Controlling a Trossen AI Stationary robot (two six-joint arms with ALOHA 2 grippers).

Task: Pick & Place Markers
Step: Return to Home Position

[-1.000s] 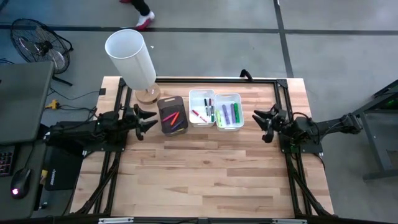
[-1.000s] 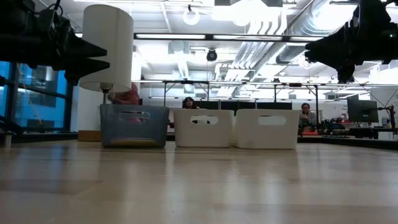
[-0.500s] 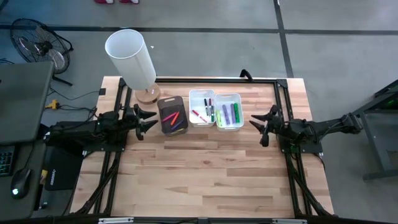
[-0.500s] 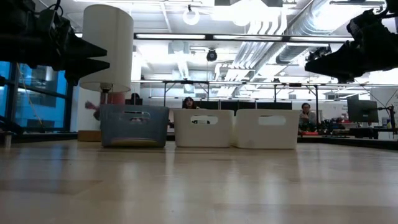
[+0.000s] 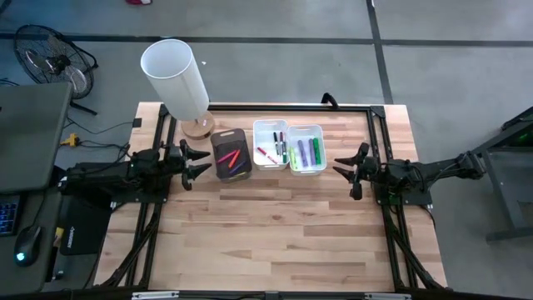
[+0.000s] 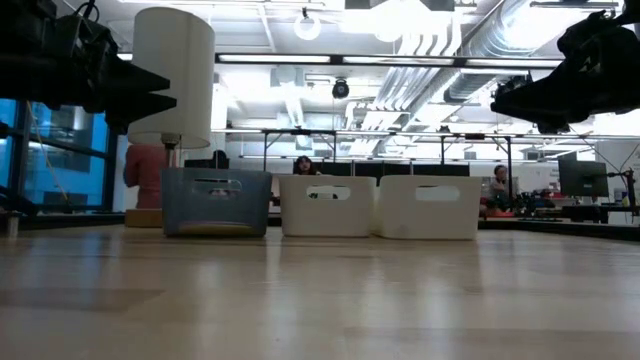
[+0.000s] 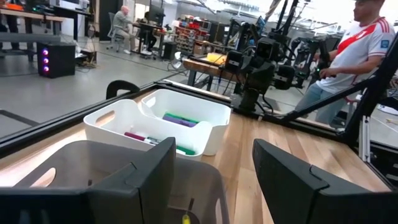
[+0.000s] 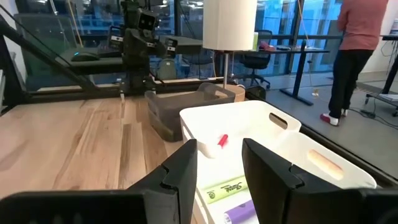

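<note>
Wooden counter (image 5: 275,233), four things along its far side
Lamp (image 5: 175,77), dark bin (image 5: 226,133) and two touching white bins (image 5: 288,143) stand in a row.

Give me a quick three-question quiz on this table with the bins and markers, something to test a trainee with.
1. True or false: a marker lies loose on the tabletop.
2. Which bin stands nearest the lamp? A the dark bin; B the middle white bin; C the end white bin.
3. Fill in: the left hand and right hand are both ___ and hold nothing.
Key: 1 false, the markers all lie in bins; 2 A; 3 open.
</note>
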